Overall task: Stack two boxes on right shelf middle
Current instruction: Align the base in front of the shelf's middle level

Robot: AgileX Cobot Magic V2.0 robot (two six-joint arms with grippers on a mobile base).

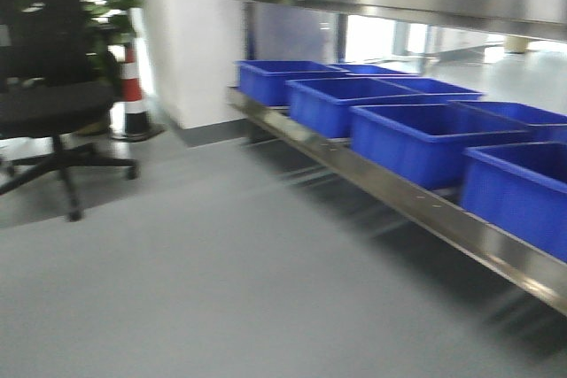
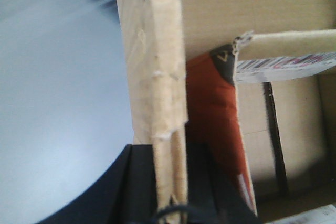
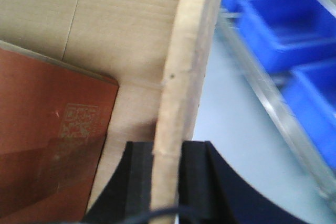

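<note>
Here, both claws clamp one open cardboard box (image 2: 152, 51) near the steel rack (image 3: 275, 109).
The left gripper (image 2: 169, 182) pinches one box wall between its black pads, and the right gripper (image 3: 168, 178) is closed on the opposite wall, the side nearer the rack. An orange-red sheet (image 3: 47, 145) lies inside the box. Blue bins (image 1: 425, 139) sit in a row on the rack's low level. An office chair (image 1: 53, 95) stands well away from the rack on the grey floor (image 1: 221, 289).

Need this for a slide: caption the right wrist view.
Right gripper clamped on the wall of a cardboard box, red packet inside, blue bins on a steel shelf beyond.
</note>
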